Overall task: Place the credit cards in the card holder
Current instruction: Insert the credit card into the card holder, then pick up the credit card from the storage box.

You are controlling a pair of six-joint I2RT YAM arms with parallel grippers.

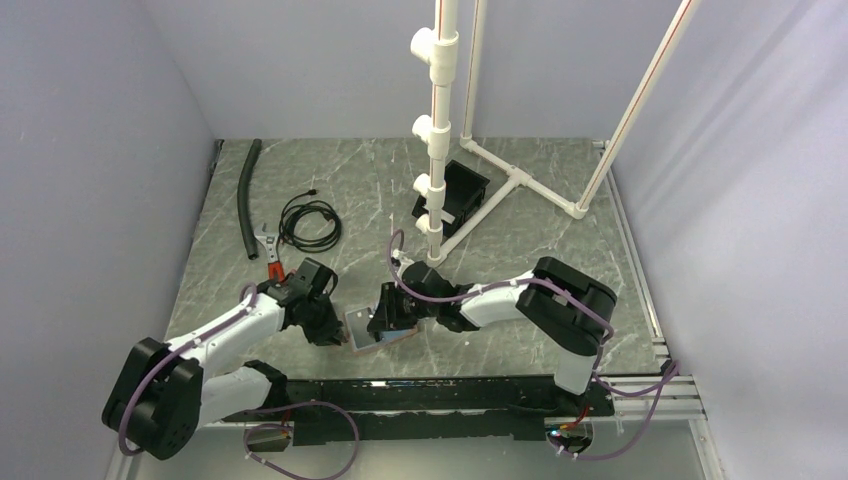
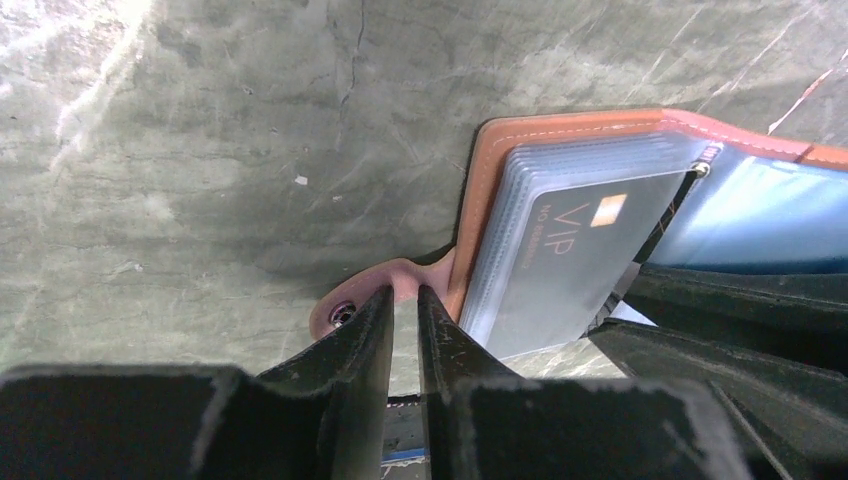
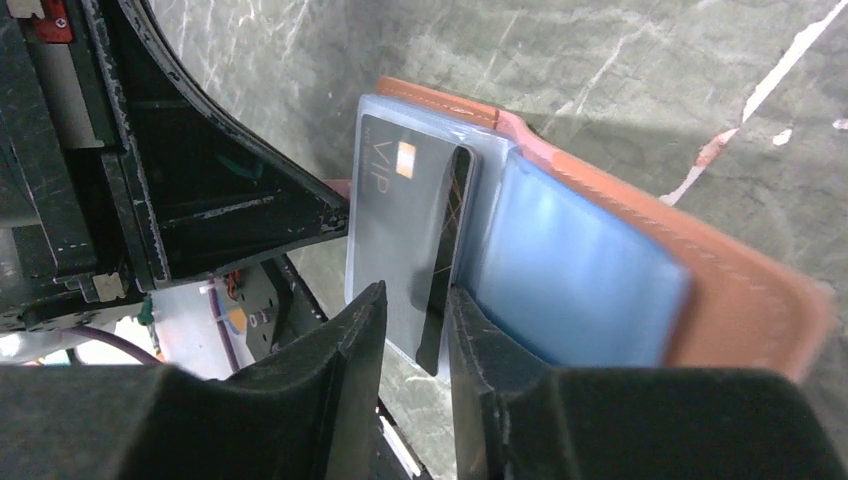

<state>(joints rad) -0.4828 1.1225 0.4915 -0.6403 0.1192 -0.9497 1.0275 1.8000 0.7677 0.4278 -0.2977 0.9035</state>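
The tan-brown card holder [image 1: 358, 326] lies open between my two grippers, near the table's front edge. In the right wrist view its left sleeve stack holds a grey VIP card [image 3: 390, 230], and a light blue card [image 3: 570, 275] fills the right panel. A dark card [image 3: 446, 250] stands edge-on in the fold, partly inside a sleeve. My right gripper [image 3: 417, 292] straddles its near end with the jaws a little apart, and the left finger is clear of it. My left gripper [image 2: 404, 292] is shut, with its tips on the holder's snap tab [image 2: 352, 306].
A black open-topped box [image 1: 462, 192] sits behind by the white PVC pipe frame [image 1: 520, 180]. A black hose [image 1: 246, 198], a coiled black cable [image 1: 310, 222] and red-handled pliers [image 1: 270, 256] lie at the back left.
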